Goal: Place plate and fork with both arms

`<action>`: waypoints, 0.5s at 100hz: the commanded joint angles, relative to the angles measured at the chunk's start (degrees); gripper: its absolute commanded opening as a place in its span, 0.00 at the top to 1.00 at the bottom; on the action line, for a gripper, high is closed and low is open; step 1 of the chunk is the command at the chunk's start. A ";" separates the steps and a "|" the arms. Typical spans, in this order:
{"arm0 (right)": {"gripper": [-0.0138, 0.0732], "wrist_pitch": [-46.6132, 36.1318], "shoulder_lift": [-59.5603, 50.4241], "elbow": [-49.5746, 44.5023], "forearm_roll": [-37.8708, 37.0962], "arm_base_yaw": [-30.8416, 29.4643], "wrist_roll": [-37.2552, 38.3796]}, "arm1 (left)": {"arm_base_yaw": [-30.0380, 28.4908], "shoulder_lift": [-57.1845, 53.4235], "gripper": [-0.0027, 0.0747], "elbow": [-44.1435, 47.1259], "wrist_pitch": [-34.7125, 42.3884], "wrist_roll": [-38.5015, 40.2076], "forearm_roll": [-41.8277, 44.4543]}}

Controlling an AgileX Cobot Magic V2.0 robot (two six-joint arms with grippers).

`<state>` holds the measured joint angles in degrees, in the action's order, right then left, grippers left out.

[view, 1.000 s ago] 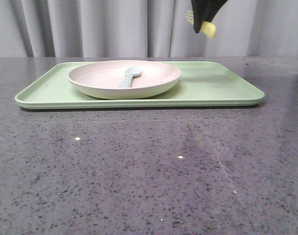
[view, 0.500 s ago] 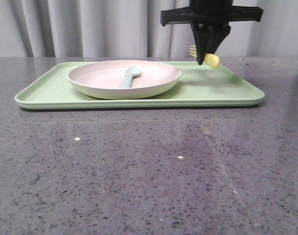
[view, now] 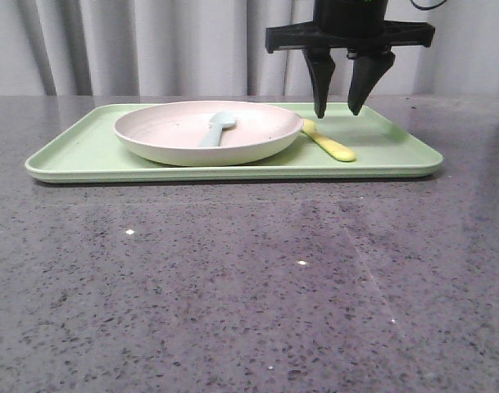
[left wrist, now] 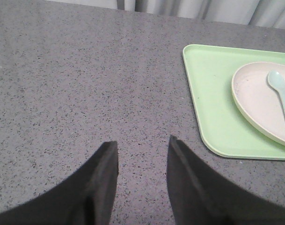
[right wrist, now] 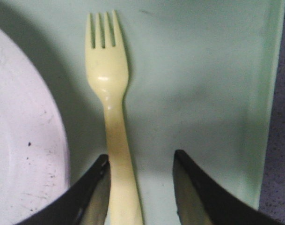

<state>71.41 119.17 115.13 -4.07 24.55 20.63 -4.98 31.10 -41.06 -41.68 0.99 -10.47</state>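
The pinkish-cream plate (view: 208, 131) sits on the light-green tray (view: 380, 147) with a pale blue-green spoon (view: 219, 127) in it; it also shows in the left wrist view (left wrist: 259, 101) and the right wrist view (right wrist: 20, 140). The yellow fork (view: 329, 142) lies flat on the tray just right of the plate, and also shows in the right wrist view (right wrist: 109, 103). My right gripper (view: 338, 110) is open and hangs just above the fork, the handle beside one finger (right wrist: 93, 192). My left gripper (left wrist: 142, 145) is open and empty over bare table, left of the tray (left wrist: 212, 108).
The tray's raised rim (view: 233, 173) runs along its front. Grey speckled tabletop (view: 249, 286) stretches in front of the tray. Grey curtains (view: 151, 49) hang behind the table.
My right gripper came down over the tray with the fork, then opened. The fork now lies on the tray beside the plate.
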 commanded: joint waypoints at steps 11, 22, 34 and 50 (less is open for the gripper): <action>0.45 5.65 -4.22 1.26 -0.57 -0.37 -0.62 | -0.08 0.25 0.65 -1.53 4.00 0.23 -0.94; 0.45 5.77 -6.01 0.78 -0.37 -0.15 -1.53 | -0.08 0.25 0.65 -1.53 3.90 0.23 -0.94; 0.45 5.64 -9.79 -2.13 -0.37 -0.02 -2.14 | -0.08 0.25 0.65 -1.53 3.90 0.23 -0.94; 0.45 2.35 -16.18 -8.57 -0.43 -0.02 -2.14 | -0.08 0.25 0.65 -1.53 3.90 0.23 -0.94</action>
<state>71.27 109.67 108.21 -3.94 24.55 19.06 -4.98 31.10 -41.06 -41.68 0.99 -10.47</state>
